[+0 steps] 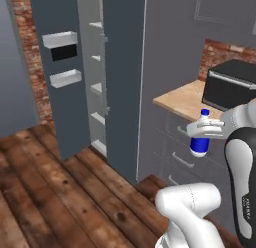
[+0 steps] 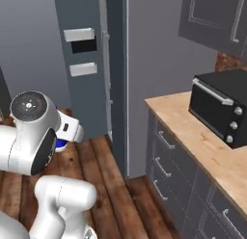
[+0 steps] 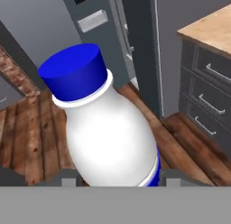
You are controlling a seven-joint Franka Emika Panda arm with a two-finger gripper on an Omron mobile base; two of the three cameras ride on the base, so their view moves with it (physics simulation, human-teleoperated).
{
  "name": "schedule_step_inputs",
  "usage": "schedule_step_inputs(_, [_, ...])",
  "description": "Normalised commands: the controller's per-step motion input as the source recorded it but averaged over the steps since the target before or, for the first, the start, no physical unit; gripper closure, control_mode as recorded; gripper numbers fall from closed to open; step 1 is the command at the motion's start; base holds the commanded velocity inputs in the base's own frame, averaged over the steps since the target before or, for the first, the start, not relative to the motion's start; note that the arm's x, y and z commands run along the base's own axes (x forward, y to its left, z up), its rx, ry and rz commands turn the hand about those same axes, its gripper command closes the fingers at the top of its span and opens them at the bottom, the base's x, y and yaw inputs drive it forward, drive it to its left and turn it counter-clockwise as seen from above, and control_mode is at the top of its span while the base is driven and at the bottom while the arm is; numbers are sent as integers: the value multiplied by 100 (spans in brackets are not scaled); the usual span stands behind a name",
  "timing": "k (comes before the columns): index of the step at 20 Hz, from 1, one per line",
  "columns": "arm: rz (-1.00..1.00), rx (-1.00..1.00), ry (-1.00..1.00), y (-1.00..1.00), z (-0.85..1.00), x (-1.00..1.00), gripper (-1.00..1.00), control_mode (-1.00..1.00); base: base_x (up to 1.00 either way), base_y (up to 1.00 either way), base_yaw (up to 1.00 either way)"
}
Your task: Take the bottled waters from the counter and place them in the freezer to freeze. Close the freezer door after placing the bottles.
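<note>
My gripper (image 1: pixel 202 128) is shut on a bottled water (image 1: pixel 200 138) with a white upper body, a blue cap and a dark blue label. It holds the bottle upright in the air in front of the counter's drawer fronts. In the hand view the bottle (image 3: pixel 108 137) stands close up between my fingertips (image 3: pixel 67 181). The freezer (image 1: pixel 98 87) stands open to the left, showing pale shelves. Its door (image 1: pixel 57 67) is swung wide, with white bins on the inside. The light tan counter (image 1: pixel 182 99) lies behind the bottle, to the right of the freezer.
A black toaster oven (image 2: pixel 219 107) sits on the counter (image 2: pixel 202 146). Grey drawers with silver handles (image 2: pixel 164 168) run below the counter. The wooden floor (image 1: pixel 60 192) spreads in front of the freezer. A brick wall (image 1: pixel 30 52) stands behind the open door.
</note>
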Motion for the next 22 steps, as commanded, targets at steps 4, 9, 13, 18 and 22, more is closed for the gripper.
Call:
schedule_step_inputs(4, [0,0,0,0,0,0,100,100,80,100,-22])
schedule_step_inputs(9, [0,0,0,0,0,0,100,100,78,100,-24])
schedule_step_inputs(13, [0,0,0,0,0,0,100,100,80,100,-34])
schedule_step_inputs(18, [0,0,0,0,0,0,100,100,68,98,-41])
schedule_step_inputs(22, [0,0,0,0,0,0,100,100,33,94,-54])
